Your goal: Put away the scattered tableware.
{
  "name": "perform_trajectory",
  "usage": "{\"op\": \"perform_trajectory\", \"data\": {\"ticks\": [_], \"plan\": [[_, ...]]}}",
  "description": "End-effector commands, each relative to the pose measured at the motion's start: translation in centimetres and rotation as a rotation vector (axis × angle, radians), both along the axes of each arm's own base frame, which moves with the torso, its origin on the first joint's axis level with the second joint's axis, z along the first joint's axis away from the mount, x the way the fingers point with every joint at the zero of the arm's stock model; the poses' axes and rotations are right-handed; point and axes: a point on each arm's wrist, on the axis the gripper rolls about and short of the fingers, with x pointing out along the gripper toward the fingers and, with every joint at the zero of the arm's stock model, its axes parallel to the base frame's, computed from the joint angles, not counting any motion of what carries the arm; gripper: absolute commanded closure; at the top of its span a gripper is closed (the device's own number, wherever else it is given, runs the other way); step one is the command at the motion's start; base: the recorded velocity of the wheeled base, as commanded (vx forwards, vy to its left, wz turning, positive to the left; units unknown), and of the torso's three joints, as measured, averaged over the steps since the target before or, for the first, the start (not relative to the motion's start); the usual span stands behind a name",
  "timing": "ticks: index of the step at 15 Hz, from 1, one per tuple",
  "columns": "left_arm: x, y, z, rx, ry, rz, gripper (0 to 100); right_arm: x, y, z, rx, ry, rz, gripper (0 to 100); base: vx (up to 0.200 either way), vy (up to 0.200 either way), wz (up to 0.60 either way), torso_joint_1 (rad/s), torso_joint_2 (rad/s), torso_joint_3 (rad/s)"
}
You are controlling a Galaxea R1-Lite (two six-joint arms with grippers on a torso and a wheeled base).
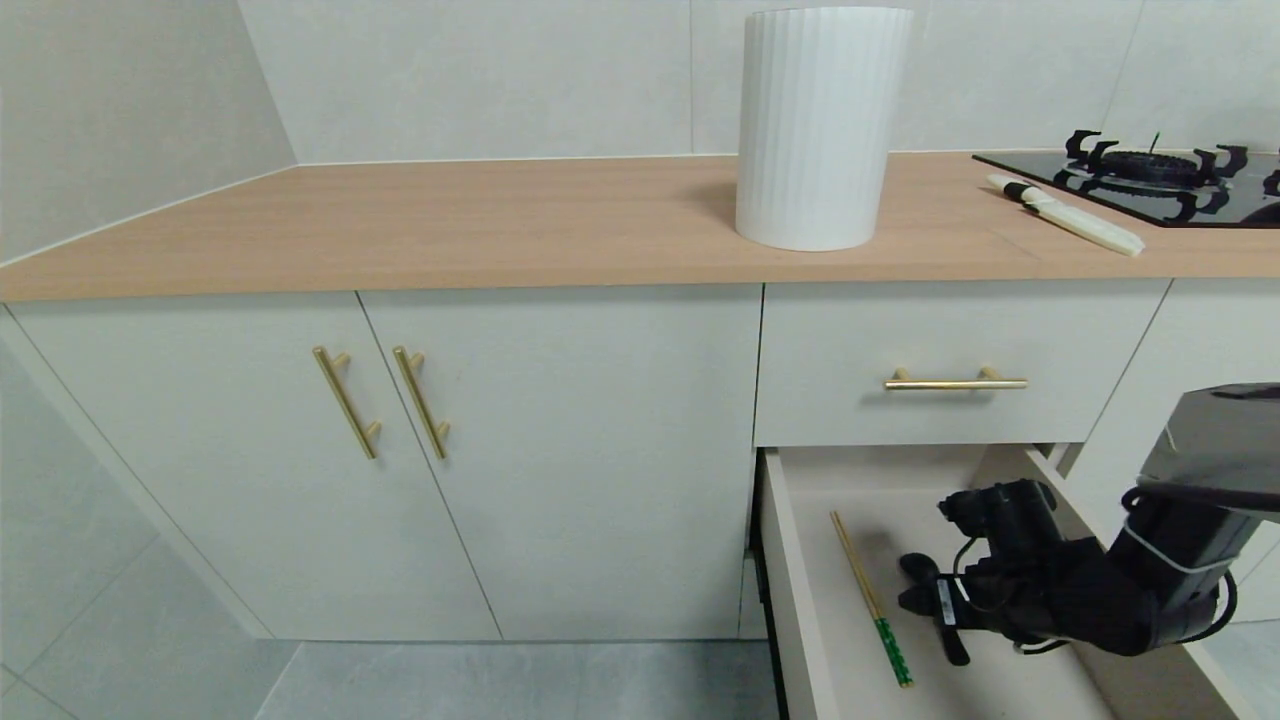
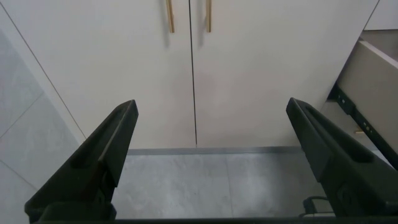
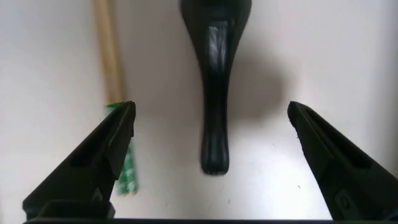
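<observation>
The lower drawer (image 1: 790, 560) stands pulled out at the bottom right. On its floor lie a pair of wooden chopsticks (image 1: 870, 600) with green ends and a black spoon (image 1: 917, 570) beside them. My right gripper (image 1: 930, 610) hangs inside the drawer, open, just over the spoon. In the right wrist view the spoon (image 3: 214, 93) lies on the drawer floor between the spread fingers of the gripper (image 3: 210, 111), with the chopsticks (image 3: 112, 74) beside one finger. A long white thing with a black band rests on the counter. My left gripper (image 2: 211, 106) is open and holds nothing, low before the cabinet doors (image 2: 193, 62).
A tall white ribbed container (image 1: 815, 125) stands on the wooden counter (image 1: 450, 220). A black gas hob (image 1: 1150, 175) is at the far right. The upper drawer (image 1: 955, 380) is closed. The open drawer's side (image 2: 373, 81) juts out near my left gripper.
</observation>
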Motion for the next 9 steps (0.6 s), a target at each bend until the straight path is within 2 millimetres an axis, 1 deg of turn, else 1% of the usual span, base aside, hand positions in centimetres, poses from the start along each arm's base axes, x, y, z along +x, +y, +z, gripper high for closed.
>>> {"op": "perform_trajectory", "data": {"ticks": [1,4,5,6,7,8,9], "plan": [[0.0,0.0,0.0,0.000,0.001,0.000,0,-1.3,-0.2,4.8,0.039,-0.120,0.022,0,0.000,0.000,0.00,0.000,0.00,0.000],[0.0,0.0,0.0,0.000,0.001,0.000,0,-3.1,-0.6,9.3,0.054,-0.184,0.032,0,0.000,0.000,0.00,0.000,0.00,0.000],[0.0,0.0,0.0,0.000,0.001,0.000,0,-4.4,-0.7,11.5,0.083,-0.198,0.058,0,0.000,0.000,0.00,0.000,0.00,0.000],[0.0,0.0,0.0,0.000,0.001,0.000,0,-5.2,-0.8,12.9,0.104,-0.206,0.078,0,0.000,0.000,0.00,0.000,0.00,0.000],[0.0,0.0,0.0,0.001,0.001,0.000,0,-6.7,-1.0,14.9,0.108,-0.201,0.111,0,0.000,0.000,0.00,0.000,0.00,0.000],[0.0,0.0,0.0,0.000,0.001,0.000,0,-8.0,-1.0,16.3,0.101,-0.186,0.145,0,0.000,0.000,0.00,0.000,0.00,0.000],[0.0,0.0,0.0,0.000,0.000,0.000,0,-8.8,-0.9,17.1,0.100,-0.178,0.164,0,0.000,0.000,0.00,0.000,0.00,0.000]]}}
